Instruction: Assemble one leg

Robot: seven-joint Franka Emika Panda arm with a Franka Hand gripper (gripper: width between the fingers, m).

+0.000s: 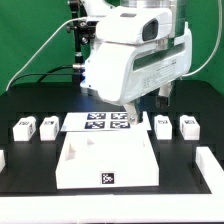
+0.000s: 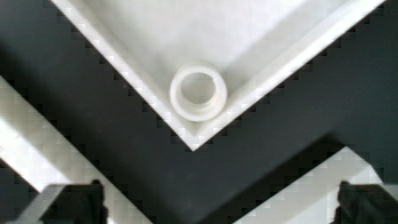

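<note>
Four small white legs with tags stand on the black table: two at the exterior view's left [image 1: 24,128] [image 1: 46,125] and two at its right [image 1: 163,124] [image 1: 189,126]. The large white square panel [image 1: 105,158] lies in front, a tag on its near edge. My gripper [image 1: 147,107] hangs above the panel's near right corner. In the wrist view my gripper [image 2: 217,206] is open and empty, and its dark fingertips [image 2: 71,205] are wide apart. Below it I see a corner of the panel [image 2: 267,40] with a round socket [image 2: 198,90]. No leg shows in the wrist view.
White bars lie at the table's far left [image 1: 3,160] and far right [image 1: 211,165] edges. Cables and a green backdrop stand behind the arm.
</note>
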